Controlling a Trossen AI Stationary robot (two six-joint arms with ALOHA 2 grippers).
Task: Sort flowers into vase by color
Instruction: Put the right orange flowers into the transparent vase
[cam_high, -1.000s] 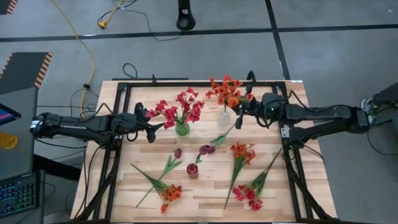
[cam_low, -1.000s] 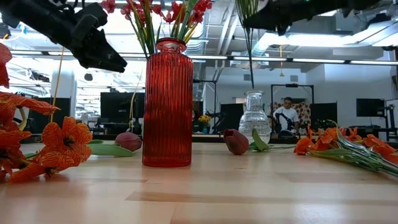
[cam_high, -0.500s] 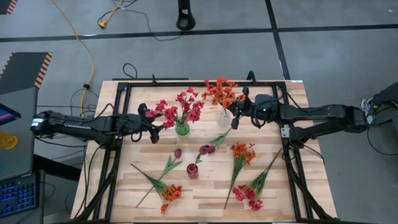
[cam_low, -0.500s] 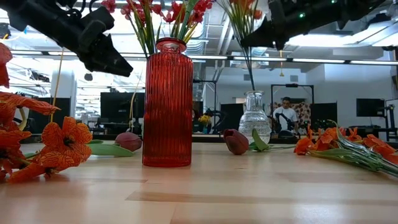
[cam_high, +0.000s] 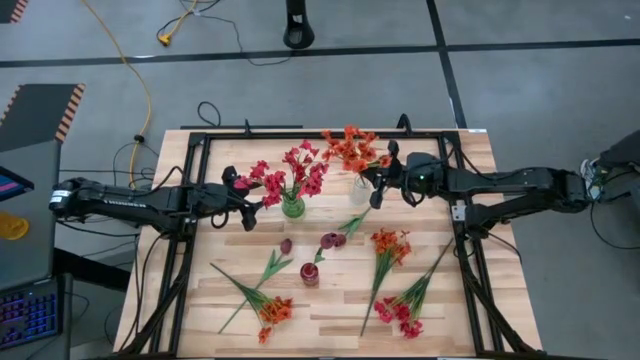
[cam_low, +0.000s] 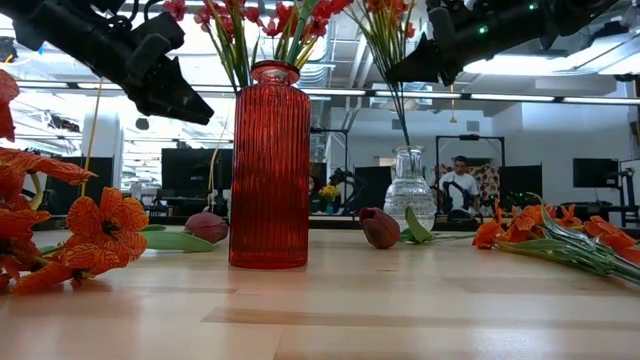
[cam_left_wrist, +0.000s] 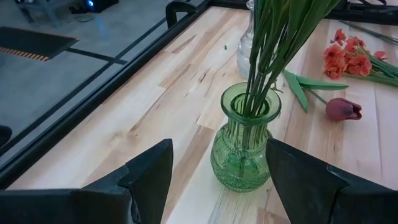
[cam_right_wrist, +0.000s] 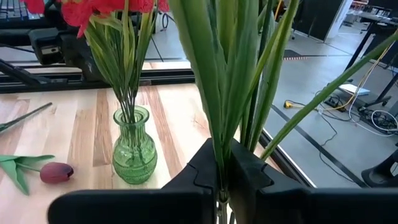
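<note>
The right pincer is clamped on the green stalks of the orange flowers, holding the bunch upright directly over the clear vase, with the stalk ends reaching down into its neck in the low view. Its fingers sit narrow around the stalks, as the right wrist view shows. The left pincer hangs wide open and empty just beside the green vase, which already carries the pinkish-red flowers. In front of the clear vase, more stems lie loose on the wooden surface: maroon buds, another orange stem, a pinkish-red bunch and an orange bunch, with a red vase standing among them. The risk here is at the clear vase itself. If the pincer lets go while the stalks are only partly in, the top-heavy blooms could tip the bunch out over the rim, or drag the light glass over. A pincer that withdraws sideways, rather than up and clear, could catch a leaf and pull the bunch back out. The vase stands near the black frame at the far edge, so a knock there could send it off the surface.
</note>
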